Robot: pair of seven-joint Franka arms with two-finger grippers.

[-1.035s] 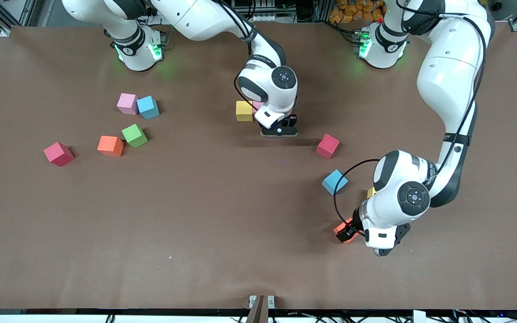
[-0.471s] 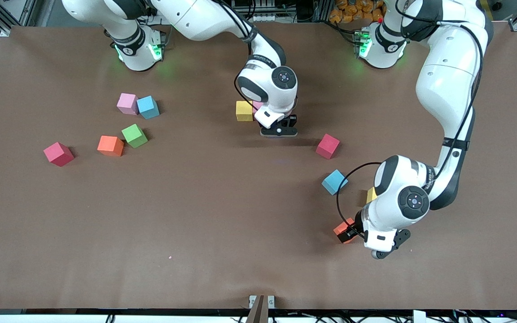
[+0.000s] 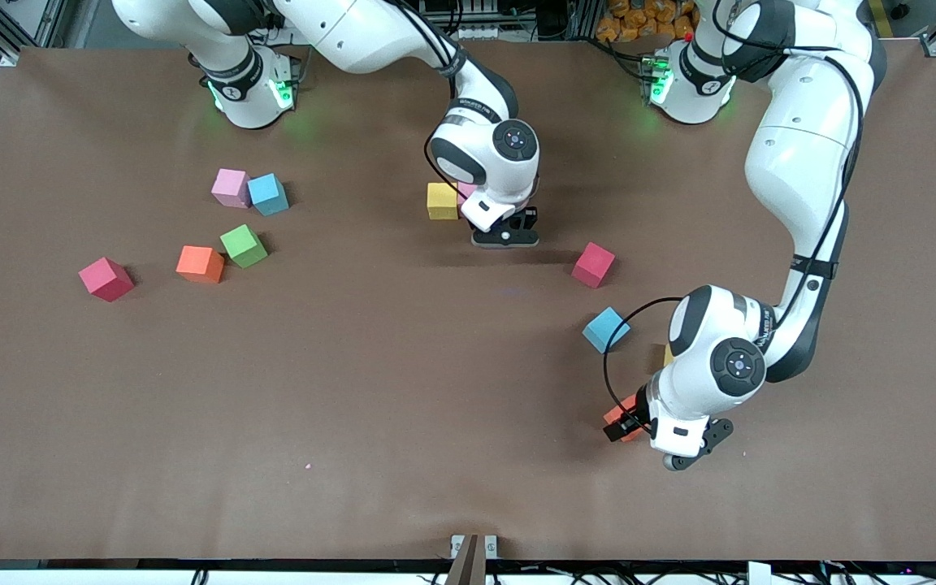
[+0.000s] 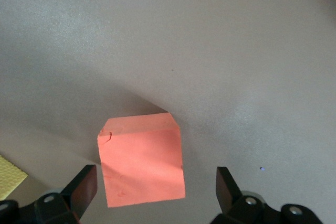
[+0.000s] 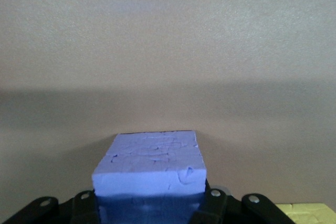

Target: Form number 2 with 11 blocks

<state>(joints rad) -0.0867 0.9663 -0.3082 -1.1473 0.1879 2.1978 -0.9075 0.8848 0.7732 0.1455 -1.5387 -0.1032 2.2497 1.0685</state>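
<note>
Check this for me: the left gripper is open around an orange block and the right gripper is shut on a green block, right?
Not quite. The right gripper is shut on a purple block, not a green one, as the right wrist view shows. The rest holds: the left gripper is open around an orange block.

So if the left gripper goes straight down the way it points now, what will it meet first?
Most likely the orange block. In the left wrist view the left gripper has its fingers open, one on each side of that block and apart from it. Its height above the table is unclear.
</note>
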